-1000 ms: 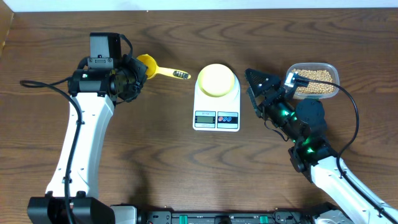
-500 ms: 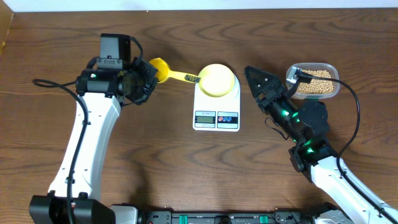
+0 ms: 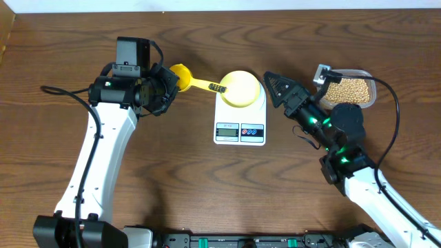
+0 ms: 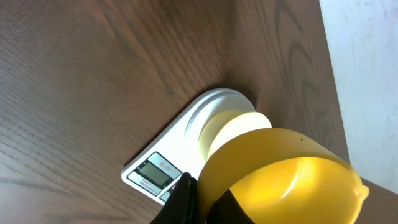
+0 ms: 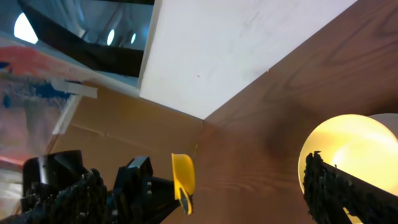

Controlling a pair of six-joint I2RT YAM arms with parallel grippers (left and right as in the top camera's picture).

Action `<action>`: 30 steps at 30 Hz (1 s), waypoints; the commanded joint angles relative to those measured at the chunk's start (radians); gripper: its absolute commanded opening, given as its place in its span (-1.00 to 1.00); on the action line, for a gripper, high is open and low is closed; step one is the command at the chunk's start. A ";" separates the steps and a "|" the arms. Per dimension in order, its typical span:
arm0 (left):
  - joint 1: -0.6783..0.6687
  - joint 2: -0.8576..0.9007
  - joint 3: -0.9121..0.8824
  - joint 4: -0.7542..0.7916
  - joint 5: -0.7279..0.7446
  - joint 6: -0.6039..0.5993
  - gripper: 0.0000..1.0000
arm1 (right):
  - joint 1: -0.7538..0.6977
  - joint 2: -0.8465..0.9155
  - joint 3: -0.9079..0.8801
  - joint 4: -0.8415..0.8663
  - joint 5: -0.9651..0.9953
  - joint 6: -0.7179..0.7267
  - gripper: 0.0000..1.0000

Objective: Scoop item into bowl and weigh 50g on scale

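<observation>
At the counter's (image 3: 207,186) middle the bowl (image 3: 241,88) sits on the scale (image 3: 240,131), seemingly empty, ready for weighing; the beans (image 3: 350,88) lie in the clear tub (image 3: 373,97) at my right. My left claw (image 3: 167,87) grips the yellow scoop (image 3: 200,84) by its cup, arm stretched forward, handle toward the bowl. My right claw (image 3: 274,87) hovers spread open just beside the bowl.

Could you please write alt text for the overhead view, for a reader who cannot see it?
The left claw holds a yellow scoop, its handle pointing at a pale yellow-green bowl on a white kitchen scale. The open right claw is just right of the bowl, with a clear tub of tan beans further right, all on a wooden table.
</observation>
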 commanded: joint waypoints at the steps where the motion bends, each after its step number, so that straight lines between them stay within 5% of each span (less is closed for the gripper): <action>1: -0.025 -0.007 -0.003 0.018 -0.006 0.006 -0.85 | 0.006 0.035 0.037 -0.001 -0.016 -0.037 0.97; 26: -0.095 -0.007 -0.003 0.090 -0.007 -0.010 -0.85 | 0.148 0.206 0.064 0.210 0.031 -0.038 0.99; 30: -0.101 -0.007 -0.003 0.097 -0.007 -0.013 -0.85 | 0.169 0.206 0.064 0.212 0.053 -0.050 0.82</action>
